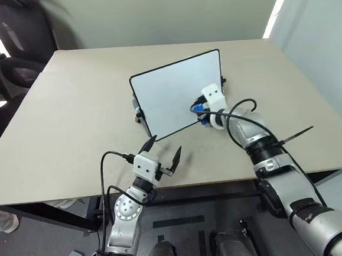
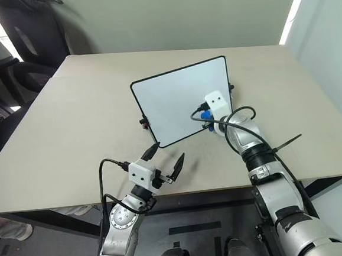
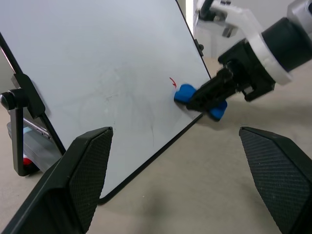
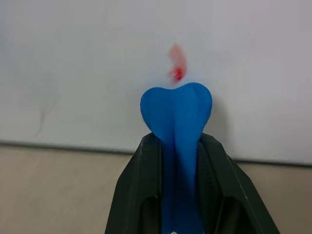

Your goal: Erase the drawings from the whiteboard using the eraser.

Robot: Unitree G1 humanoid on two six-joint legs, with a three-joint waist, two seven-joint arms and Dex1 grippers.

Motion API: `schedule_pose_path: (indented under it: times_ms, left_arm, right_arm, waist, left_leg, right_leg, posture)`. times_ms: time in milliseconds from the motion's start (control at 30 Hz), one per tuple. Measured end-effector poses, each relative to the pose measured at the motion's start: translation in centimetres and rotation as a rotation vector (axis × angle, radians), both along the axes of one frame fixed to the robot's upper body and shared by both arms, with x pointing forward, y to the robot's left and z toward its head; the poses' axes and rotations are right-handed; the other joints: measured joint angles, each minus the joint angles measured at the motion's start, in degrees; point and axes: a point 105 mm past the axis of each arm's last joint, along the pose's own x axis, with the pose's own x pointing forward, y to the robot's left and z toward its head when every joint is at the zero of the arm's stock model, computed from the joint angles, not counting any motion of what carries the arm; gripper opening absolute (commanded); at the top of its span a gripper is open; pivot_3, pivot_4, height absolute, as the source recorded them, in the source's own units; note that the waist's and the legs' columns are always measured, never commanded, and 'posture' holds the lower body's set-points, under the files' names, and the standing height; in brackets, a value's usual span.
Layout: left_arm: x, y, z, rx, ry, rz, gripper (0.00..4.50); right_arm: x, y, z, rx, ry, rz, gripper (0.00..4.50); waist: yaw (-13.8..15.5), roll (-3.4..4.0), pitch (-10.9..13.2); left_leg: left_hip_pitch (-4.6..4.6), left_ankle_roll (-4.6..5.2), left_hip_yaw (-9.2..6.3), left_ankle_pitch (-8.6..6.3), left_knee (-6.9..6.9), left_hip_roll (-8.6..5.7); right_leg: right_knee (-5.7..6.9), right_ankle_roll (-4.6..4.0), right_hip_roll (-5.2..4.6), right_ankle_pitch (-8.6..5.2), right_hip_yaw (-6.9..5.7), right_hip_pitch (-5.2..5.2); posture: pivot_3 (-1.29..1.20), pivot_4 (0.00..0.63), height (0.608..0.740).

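The whiteboard [image 1: 177, 92] stands tilted on the table, black-framed. A small red mark of the drawings [image 4: 176, 65] sits near its lower right corner, also seen as a red stroke [image 3: 171, 81]. My right gripper [image 3: 197, 101] is shut on the blue eraser [image 4: 176, 113], whose rounded end presses against the board just below the red mark. The eraser [image 1: 199, 108] shows as a blue spot at the board's lower right. My left gripper [image 1: 161, 152] hovers open near the table's front edge, in front of the board, with nothing between its fingers.
The beige table [image 1: 70, 124] stretches wide to the left of the board. A black office chair [image 1: 11, 51] stands off the table's far left corner. The board's small black stand feet [image 3: 19, 126] rest on the tabletop.
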Motion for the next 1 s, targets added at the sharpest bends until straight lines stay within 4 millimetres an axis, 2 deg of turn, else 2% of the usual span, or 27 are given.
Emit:
schedule_pose_path:
  times_ms: [100,233,300,467,633,733,800,900,1000]
  left_arm:
    - [0.0,0.0,0.0,0.0,0.001,-0.002,4.5]
    - [0.0,0.0,-0.1,-0.001,0.005,-0.003,4.5]
    - [0.0,-0.1,-0.1,-0.001,0.005,-0.003,4.5]
    - [0.0,-0.1,0.0,-0.003,0.005,-0.002,4.5]
    - [-0.1,-0.1,0.2,-0.005,-0.005,0.0,4.5]
    - [-0.1,0.0,0.2,-0.004,-0.006,0.002,4.5]
    - [-0.1,0.1,0.2,-0.002,-0.004,0.004,4.5]
    - [-0.1,0.2,0.2,-0.001,-0.004,0.005,4.5]
    - [-0.1,0.2,0.3,-0.001,-0.006,0.005,4.5]
  right_arm:
    - [0.3,0.1,2.8,0.027,-0.083,0.005,0.85]
    - [0.0,1.0,3.6,0.04,-0.11,0.029,0.85]
    - [-0.3,1.7,3.1,0.044,-0.097,0.042,0.85]
    - [-1.1,2.4,0.1,0.029,-0.019,0.057,0.85]
    - [-1.1,1.7,-2.6,0.002,0.067,0.023,0.85]
    - [-1.0,1.3,-3.0,0.001,0.08,0.011,0.85]
    - [-0.8,1.1,-2.6,0.01,0.066,0.005,0.85]
    - [-0.2,0.8,-0.8,0.04,0.013,-0.002,0.85]
    - [0.3,0.9,2.4,0.087,-0.065,0.005,0.85]
  waist:
    - [0.01,-0.01,-0.01]
    - [0.03,-0.01,-0.01]
    - [0.05,-0.03,-0.02]
    - [0.0,-0.03,-0.02]
    - [0.03,-0.03,-0.02]
    - [0.02,0.0,0.0]
    - [0.03,0.0,0.0]
    - [0.03,0.0,0.0]
    - [0.02,0.0,0.0]
  left_leg:
    - [0.02,0.04,-0.01,-0.1,-0.03,0.03]
    - [0.04,0.21,0.01,-0.14,-0.02,0.04]
    - [0.06,0.26,0.01,-0.16,-0.01,0.04]
    - [0.11,0.26,0.09,-0.2,0.06,0.03]
    - [0.13,0.06,0.06,-0.25,0.07,0.02]
    - [0.1,0.05,0.06,-0.25,0.06,0.01]
    - [0.09,0.04,0.05,-0.23,0.05,0.01]
    - [0.07,0.04,0.05,-0.18,0.05,0.01]
    - [0.07,0.09,0.06,-0.19,0.04,0.01]
  right_leg:
    - [0.01,0.0,0.01,0.0,-0.06,-0.01]
    - [0.0,-0.01,0.01,-0.01,-0.13,-0.03]
    - [0.0,-0.01,0.01,-0.01,-0.15,-0.02]
    - [0.0,-0.01,-0.01,-0.01,-0.15,0.0]
    - [0.02,0.0,-0.01,0.14,-0.13,-0.03]
    - [0.03,-0.04,-0.01,0.18,-0.12,-0.1]
    - [0.04,-0.04,0.0,0.19,-0.12,-0.13]
    - [0.01,-0.04,0.01,0.19,-0.11,-0.16]
    - [0.0,-0.04,0.01,0.18,-0.13,-0.17]
  posture:
    - [0.0,0.15,0.74]
    - [0.0,0.15,0.74]
    - [0.0,0.15,0.74]
    - [0.0,0.15,0.74]
    - [0.0,0.15,0.74]
    - [0.0,0.15,0.74]
    - [0.0,0.15,0.74]
    - [0.0,0.15,0.74]
    - [0.0,0.15,0.74]
